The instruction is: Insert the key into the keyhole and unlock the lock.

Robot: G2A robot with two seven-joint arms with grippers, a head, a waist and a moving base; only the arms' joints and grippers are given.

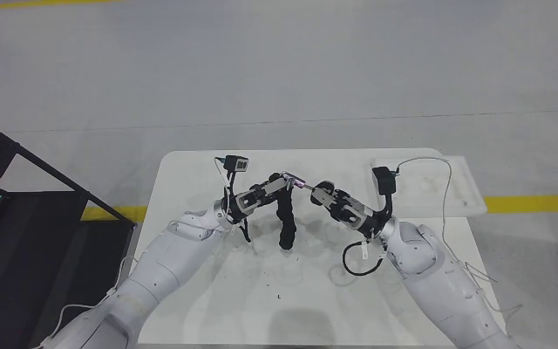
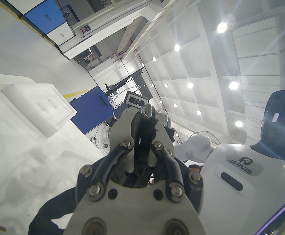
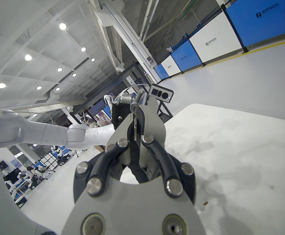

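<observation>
The right end effector (image 3: 138,111) pinches a flat metal key (image 3: 135,128); the left end effector (image 2: 142,116) clamps a shiny cylindrical lock (image 3: 125,99), their junction unclear.

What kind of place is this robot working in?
Probably a large industrial hall or workshop rather than a home or office. It has a high ceiling with rows of lights, blue and white panels walling off areas, and a yellow floor line.
</observation>
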